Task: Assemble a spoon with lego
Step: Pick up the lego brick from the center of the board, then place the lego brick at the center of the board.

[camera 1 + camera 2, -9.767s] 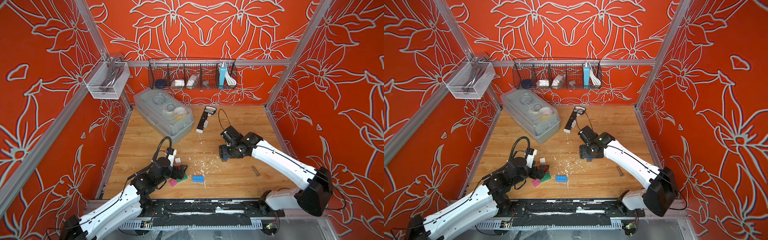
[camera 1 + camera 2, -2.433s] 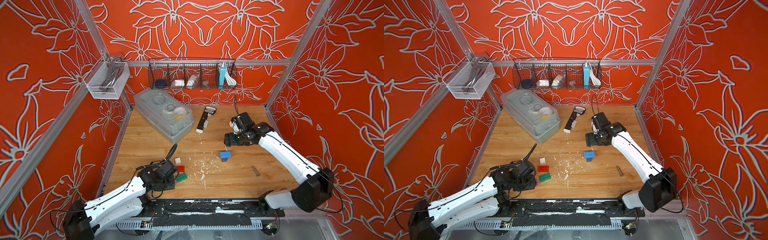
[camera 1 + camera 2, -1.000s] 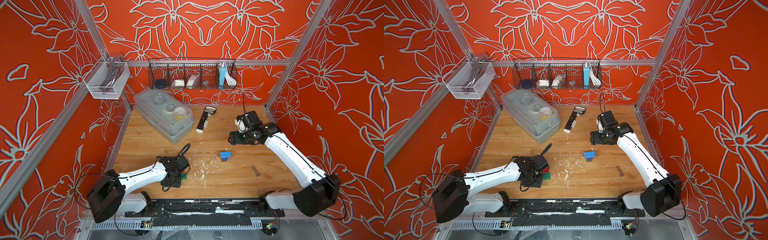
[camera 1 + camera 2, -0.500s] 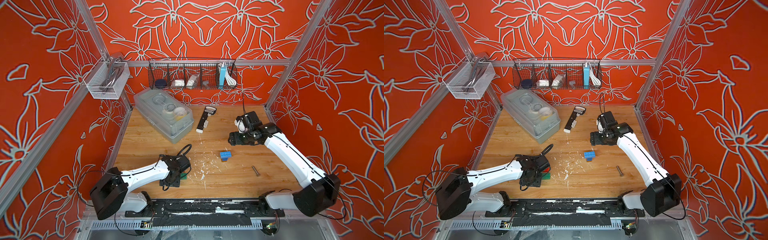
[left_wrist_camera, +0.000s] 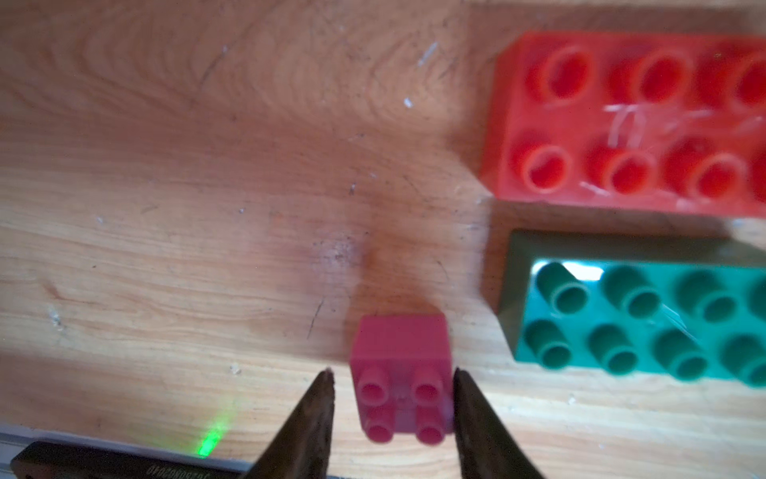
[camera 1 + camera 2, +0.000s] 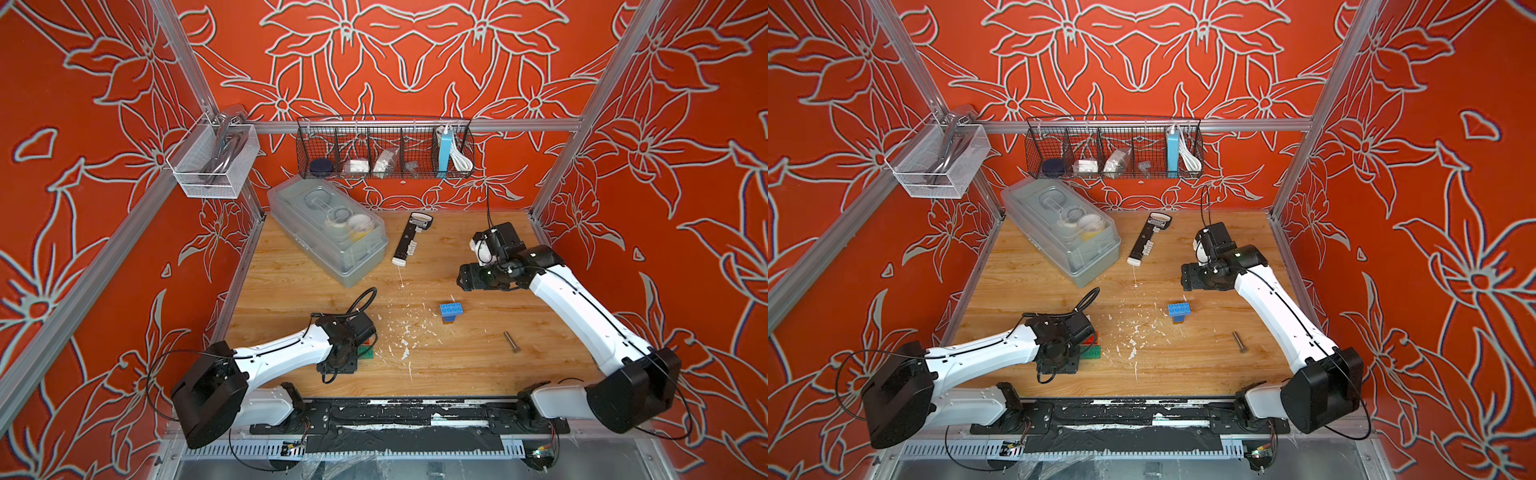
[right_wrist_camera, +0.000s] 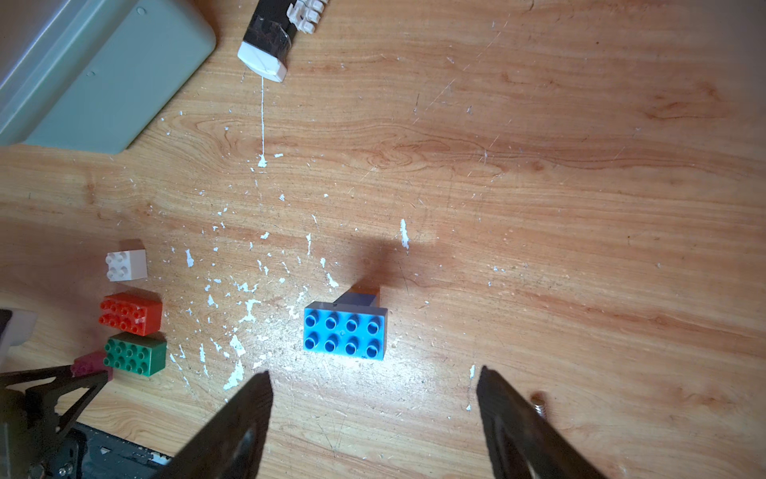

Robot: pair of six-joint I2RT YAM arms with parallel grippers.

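- The left gripper (image 5: 391, 373) sits just beside the green brick (image 5: 638, 315), as it did a second ago. It straddles the pink brick (image 5: 401, 352), with a gap on one side, not clamped.
- The right gripper (image 7: 373, 375) has risen and moved aside, spread wide and empty.
- The part-built spoon (image 7: 345, 334) has not moved and stands well apart from the green brick.

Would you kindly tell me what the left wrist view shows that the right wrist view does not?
Only the left wrist view shows the four studs of the pink brick and the gap beside one finger of the left gripper. Only the right wrist view shows the white brick, the light blue brick and the open right gripper. Both show the red brick, the green brick and the pink brick.
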